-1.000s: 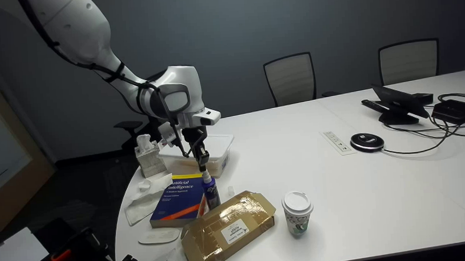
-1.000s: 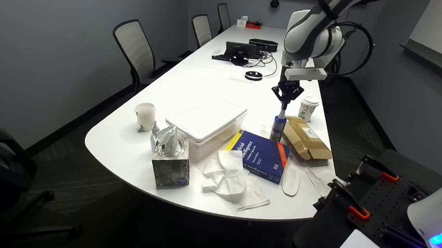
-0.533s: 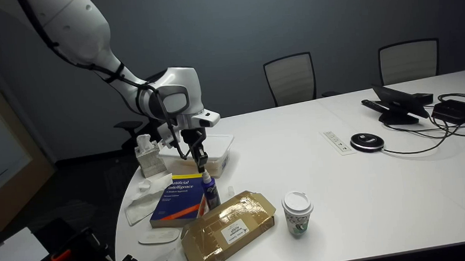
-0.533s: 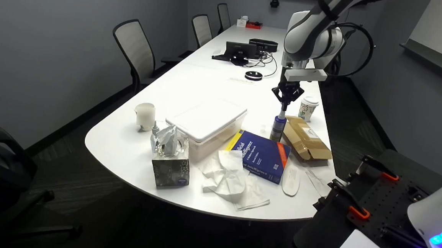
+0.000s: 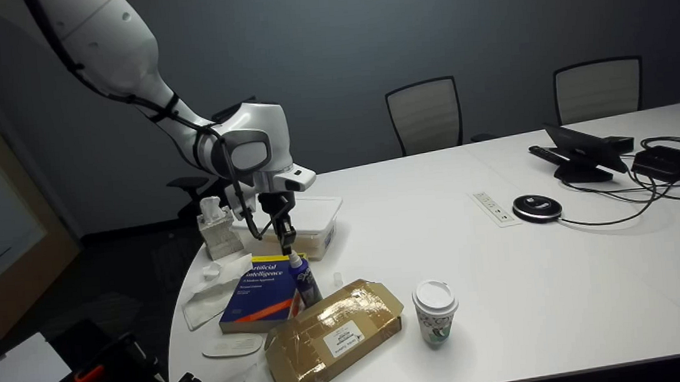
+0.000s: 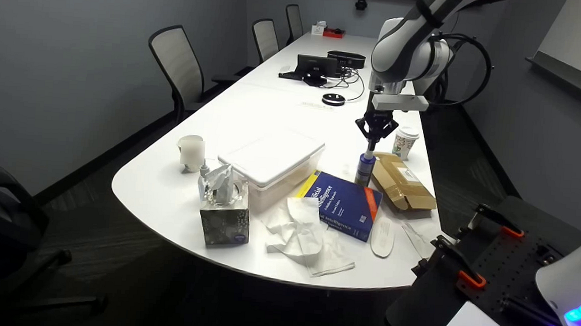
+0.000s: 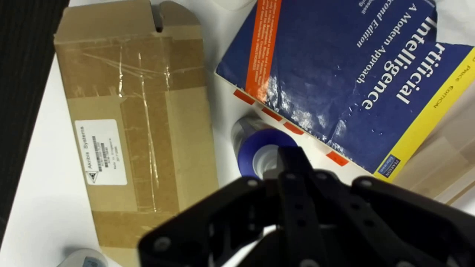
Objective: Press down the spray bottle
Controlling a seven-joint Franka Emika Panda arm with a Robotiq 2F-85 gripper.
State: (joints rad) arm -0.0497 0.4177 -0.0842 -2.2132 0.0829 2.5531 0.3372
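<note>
The white bench point(image 5: 413, 234) has a rounded end. Near it, a blue book point(image 5: 260, 293) lies flat, just beside a brown carton point(image 5: 319, 334). Between the two, a blue spray bottle point(image 5: 306, 283) with a white head stands tilted. Crumpled paper point(image 6: 297, 229) lies next to the book, over one of its corners. A flat white oval piece point(image 6: 382, 238) is just beside the book. A lidded plastic tub point(image 6: 273, 163) stands near them, a tissue box point(image 6: 224, 223) beside it. A small clear cap point(image 5: 338, 280) lies near the bottle, and a lidded paper cup point(image 5: 435, 313) stands upright beside the carton. Further along are a black disc point(image 5: 536, 208) and a dark screen point(image 5: 583, 148).
</note>
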